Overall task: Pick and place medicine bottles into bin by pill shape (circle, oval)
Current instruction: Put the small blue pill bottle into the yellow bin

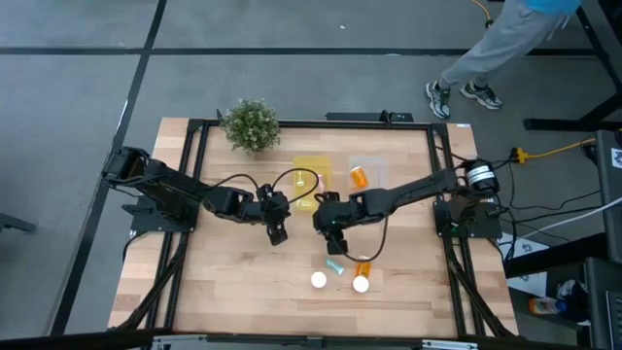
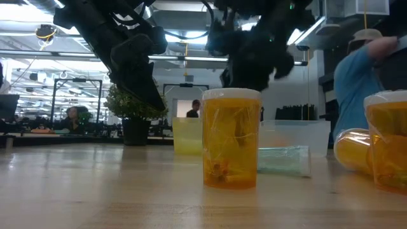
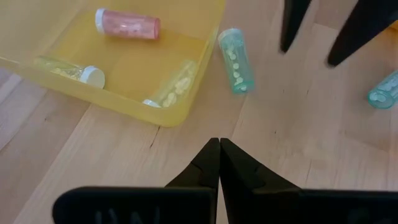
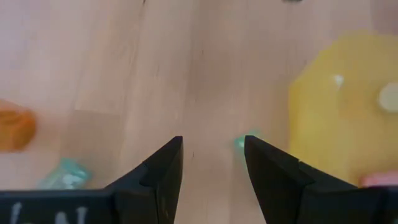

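Note:
My right gripper [image 1: 330, 231] is open over the table's middle, just in front of the yellow bin [image 1: 309, 181]. A teal vial [image 3: 235, 60] lies on its side against the bin's outer wall, and one end of it [image 4: 245, 142] shows by my right fingertips, untouched. My left gripper [image 1: 278, 231] is shut and empty beside it [image 3: 219, 149]. The yellow bin holds a pink vial [image 3: 127, 23] and cream vials [image 3: 174, 87]. A second teal vial [image 1: 335, 264] and orange bottles [image 1: 362, 268] with white caps [image 1: 319, 280] rest nearer the front edge. One orange bottle [image 1: 360, 176] lies in the clear bin [image 1: 369, 167].
A green potted plant [image 1: 251, 124] stands at the far left of the table. In the low view an upright orange bottle [image 2: 231, 137] stands close by, with another [image 2: 388, 143] at the right. A person [image 1: 505, 49] walks beyond the far right corner.

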